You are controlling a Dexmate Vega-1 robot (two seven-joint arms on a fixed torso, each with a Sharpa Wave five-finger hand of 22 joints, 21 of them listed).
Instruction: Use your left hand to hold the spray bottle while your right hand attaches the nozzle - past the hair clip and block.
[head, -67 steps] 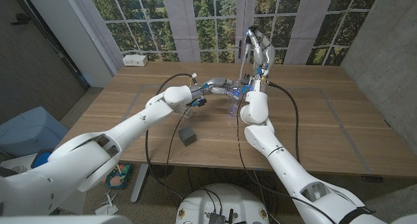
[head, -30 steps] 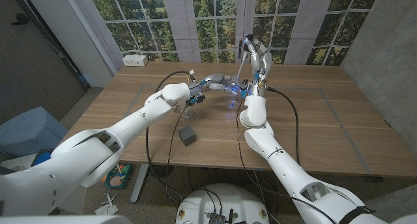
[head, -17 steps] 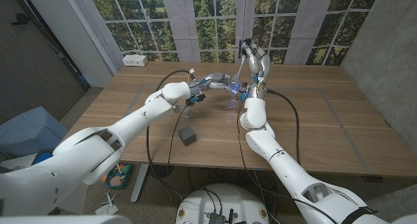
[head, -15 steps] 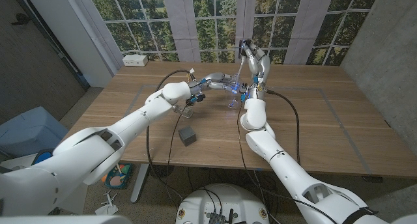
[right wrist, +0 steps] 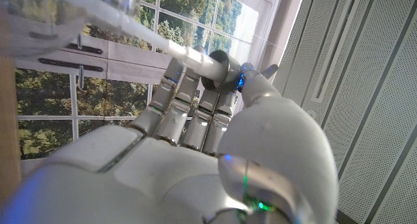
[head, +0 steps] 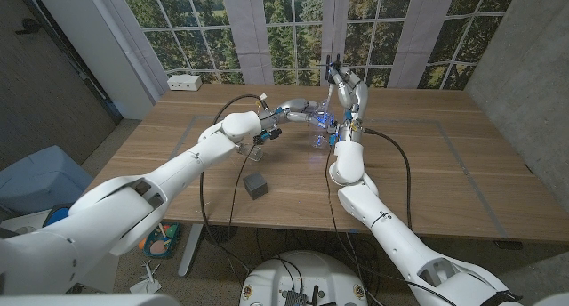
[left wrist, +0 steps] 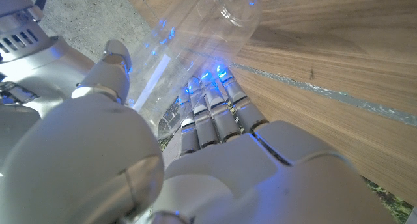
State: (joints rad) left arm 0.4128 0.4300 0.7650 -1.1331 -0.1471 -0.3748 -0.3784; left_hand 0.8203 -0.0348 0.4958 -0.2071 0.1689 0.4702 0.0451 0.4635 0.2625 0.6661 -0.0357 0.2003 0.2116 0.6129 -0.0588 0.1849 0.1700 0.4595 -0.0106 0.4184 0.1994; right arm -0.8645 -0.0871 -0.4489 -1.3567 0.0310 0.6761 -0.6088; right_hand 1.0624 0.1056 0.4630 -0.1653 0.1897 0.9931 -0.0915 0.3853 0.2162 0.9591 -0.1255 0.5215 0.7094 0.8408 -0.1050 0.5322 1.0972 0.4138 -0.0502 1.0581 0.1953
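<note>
In the head view my left hand point(head: 308, 111) reaches out past the table's middle and grips a clear spray bottle point(head: 321, 135) that glows blue. The left wrist view shows the bottle point(left wrist: 195, 42) tilted in my fingers point(left wrist: 212, 113), its open mouth bare. My right hand point(head: 343, 78) is raised just above and behind it, pinching the nozzle. Its dark collar point(right wrist: 225, 68) sits at my fingertips, and the white dip tube point(right wrist: 140, 30) sticks out from it. A dark grey block point(head: 256, 185) lies nearer me, with a small clear hair clip point(head: 256, 153) just beyond it.
A white box point(head: 185, 81) sits at the table's far left corner. Black cables point(head: 391, 137) trail from both arms across the wooden table point(head: 444, 173). Tape lines mark a rectangle on the wood. Windows stand behind the far edge.
My right hand has come down and slightly left with the nozzle, closer to the bottle. My left hand has lifted the bottle a little toward it.
</note>
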